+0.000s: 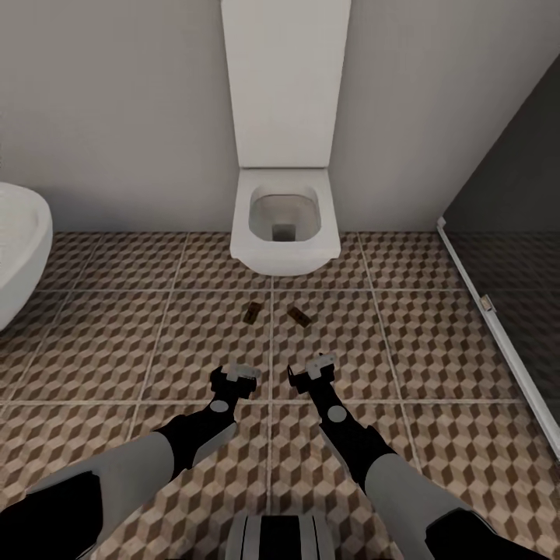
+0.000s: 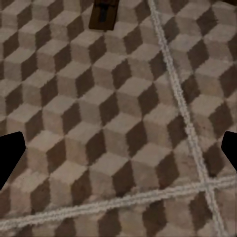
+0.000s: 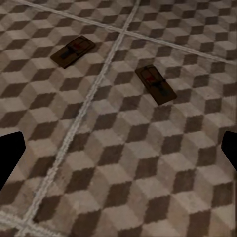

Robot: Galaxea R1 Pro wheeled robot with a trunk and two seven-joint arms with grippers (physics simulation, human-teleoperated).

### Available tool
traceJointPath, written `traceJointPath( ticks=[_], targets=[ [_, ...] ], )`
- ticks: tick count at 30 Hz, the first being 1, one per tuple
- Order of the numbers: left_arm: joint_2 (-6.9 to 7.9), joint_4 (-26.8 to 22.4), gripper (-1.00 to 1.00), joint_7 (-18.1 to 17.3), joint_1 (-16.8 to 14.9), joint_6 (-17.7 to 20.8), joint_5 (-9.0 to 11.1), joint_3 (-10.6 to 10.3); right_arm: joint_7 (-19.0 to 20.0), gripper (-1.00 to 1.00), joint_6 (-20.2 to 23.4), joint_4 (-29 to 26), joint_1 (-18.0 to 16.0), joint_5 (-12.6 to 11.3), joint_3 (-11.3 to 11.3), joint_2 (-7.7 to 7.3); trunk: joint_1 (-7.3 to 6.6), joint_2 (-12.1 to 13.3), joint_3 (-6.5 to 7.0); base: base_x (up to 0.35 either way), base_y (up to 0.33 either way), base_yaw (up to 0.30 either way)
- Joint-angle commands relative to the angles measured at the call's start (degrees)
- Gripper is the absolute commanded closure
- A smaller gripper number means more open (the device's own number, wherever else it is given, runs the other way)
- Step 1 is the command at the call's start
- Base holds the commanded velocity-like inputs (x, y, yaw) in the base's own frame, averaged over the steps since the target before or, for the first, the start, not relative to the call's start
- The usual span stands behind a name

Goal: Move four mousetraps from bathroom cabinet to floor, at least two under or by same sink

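Two mousetraps lie flat on the cube-patterned bathroom floor [image 1: 117, 342] just in front of the toilet: the left mousetrap [image 1: 251, 313] and the right mousetrap [image 1: 299, 316], one on each side of a grout line. The right wrist view shows both, one mousetrap [image 3: 73, 51] and the other mousetrap [image 3: 156, 85]. A mousetrap [image 2: 104, 13] also sits at the edge of the left wrist view. My left gripper [image 1: 234, 379] and right gripper [image 1: 312, 369] hover open and empty, a short way nearer to me than the traps. The cabinet is out of view and the sink is partly in view.
A white toilet [image 1: 285, 225] stands against the grey wall straight ahead. A white curved sink [image 1: 19, 249] edge is at the far left. A dark shower area with a glass panel and pale threshold [image 1: 498, 327] runs along the right.
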Motion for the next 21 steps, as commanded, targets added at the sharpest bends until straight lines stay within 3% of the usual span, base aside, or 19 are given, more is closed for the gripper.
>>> traceJointPath(
  ticks=[1, 21],
  targets=[
    [0.01, -0.02, -1.0, 0.3, -0.07, -0.38, 0.62, -0.48, -0.54, -1.0, -0.03, 0.07, -0.04, 0.53, 0.22, -0.01, -0.23, 0.4, 0.15, 0.0, 0.0, 0.0],
    [0.01, -0.03, -1.0, 0.3, -0.07, -0.41, 0.62, -0.47, -0.54, -1.0, -0.11, 0.07, -0.04, 0.53, 0.22, -0.01, -4.62, 8.42, 3.74, 0.0, 0.0, 0.0]
  ],
)
